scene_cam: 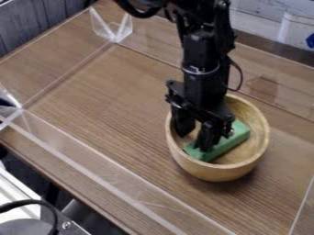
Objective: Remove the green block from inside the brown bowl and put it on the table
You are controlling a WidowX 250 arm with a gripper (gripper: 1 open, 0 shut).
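The brown bowl (227, 169) stands on the table (98, 96) at the right. The green block (238, 133) lies flat inside it, angled from lower left to upper right. My black gripper (205, 136) points straight down into the bowl. Its two fingers are open, one beside the block and one over it. The block rests on the bowl's bottom, and the fingers hide its middle.
Low clear acrylic walls (73, 151) edge the table along the front and left, with a corner piece (117, 27) at the back. The bowl's thick rim surrounds the gripper closely.
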